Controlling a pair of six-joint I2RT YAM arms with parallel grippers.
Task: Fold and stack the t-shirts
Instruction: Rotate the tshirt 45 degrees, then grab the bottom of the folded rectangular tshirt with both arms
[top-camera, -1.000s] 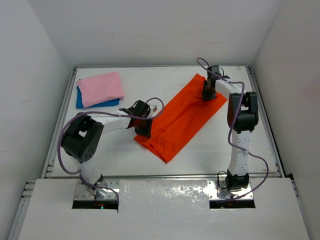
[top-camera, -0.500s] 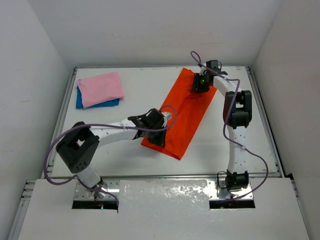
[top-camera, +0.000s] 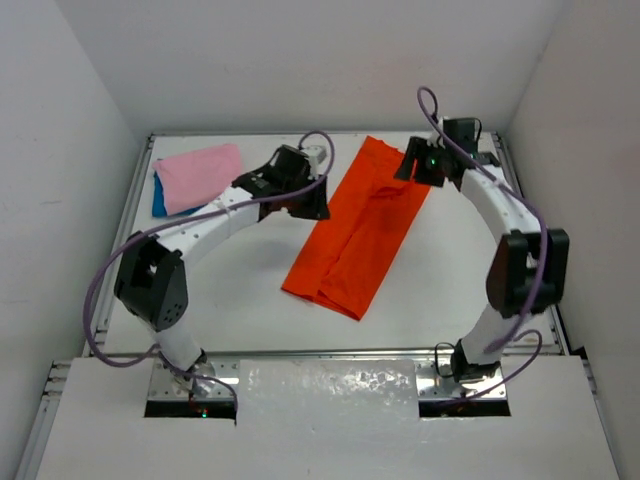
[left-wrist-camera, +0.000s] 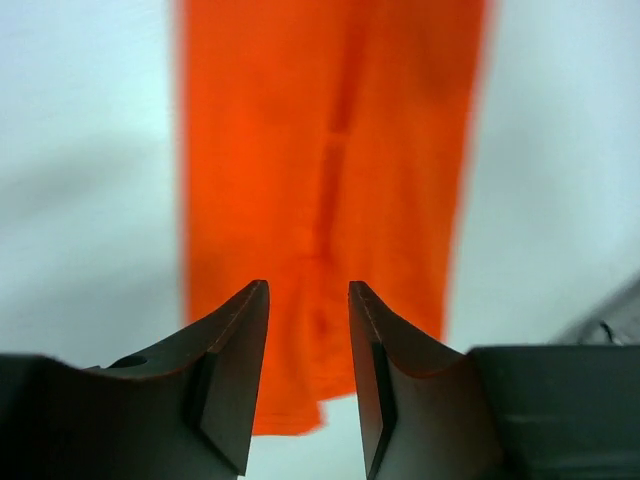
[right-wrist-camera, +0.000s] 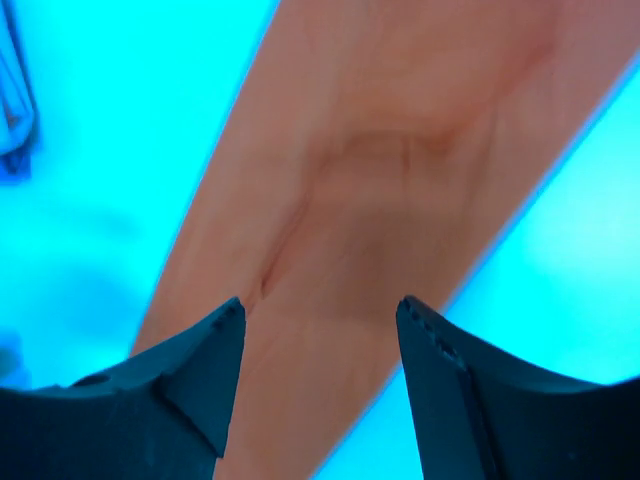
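The orange-red t-shirt lies flat as a long folded strip, running diagonally from the far middle of the table toward the near centre. My left gripper hovers at the strip's far left edge. In the left wrist view it is open with nothing between its fingers, and the orange cloth lies below. My right gripper hangs over the strip's far right corner. The right wrist view shows it open and empty above the cloth. The pink t-shirt lies folded on the blue t-shirt at the far left.
The white table has raised metal rails along its sides, with white walls close behind and beside it. Purple cables loop off both arms.
Both grippers have opened and let go of the orange-red shirt. The left gripper moved from the strip's near end up to its far left edge. The right arm swung out to the right.
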